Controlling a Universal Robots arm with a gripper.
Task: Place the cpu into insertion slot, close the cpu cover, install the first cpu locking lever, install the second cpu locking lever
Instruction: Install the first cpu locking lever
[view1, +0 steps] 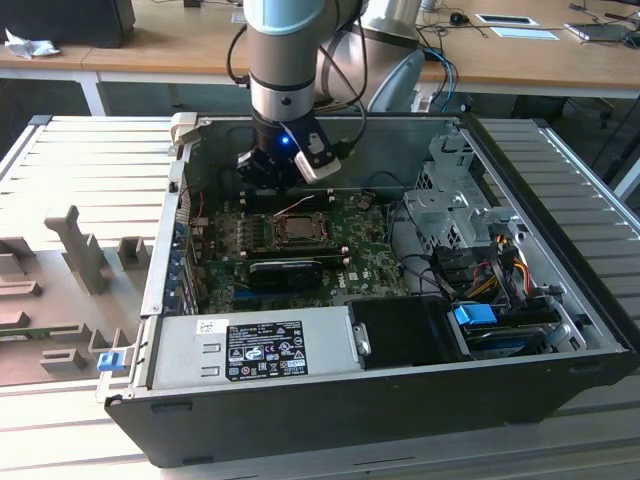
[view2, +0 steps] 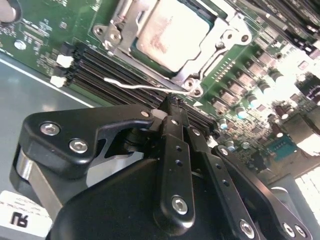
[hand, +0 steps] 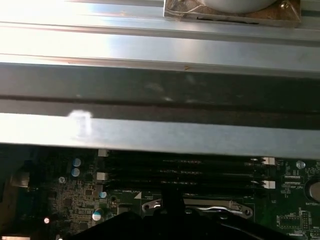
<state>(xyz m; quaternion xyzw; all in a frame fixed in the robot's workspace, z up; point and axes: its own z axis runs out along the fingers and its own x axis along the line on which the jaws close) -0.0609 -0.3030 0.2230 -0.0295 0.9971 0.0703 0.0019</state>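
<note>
The cpu (view2: 172, 32) lies flat in the insertion slot (view1: 297, 229) on the green board, silver top up. The cpu cover (view2: 121, 27) is down over it, framing the chip. A thin silver locking lever (view2: 135, 86) stands loose along the socket's edge, beside the memory slots; in the exterior view it rises as a pale wire (view1: 292, 206). My gripper (view2: 172, 106) hangs just above that edge, black fingers pressed together, their tip right at the wire. In the exterior view the gripper (view1: 274, 172) sits behind the socket, close to the case's back wall.
A long black expansion card (view1: 285, 272) lies in front of the socket. The power supply (view1: 255, 345) fills the case's front. A drive cage (view1: 450, 190) and cables sit on the exterior view's right. Memory slots (hand: 185, 170) run under the case wall (hand: 160, 135).
</note>
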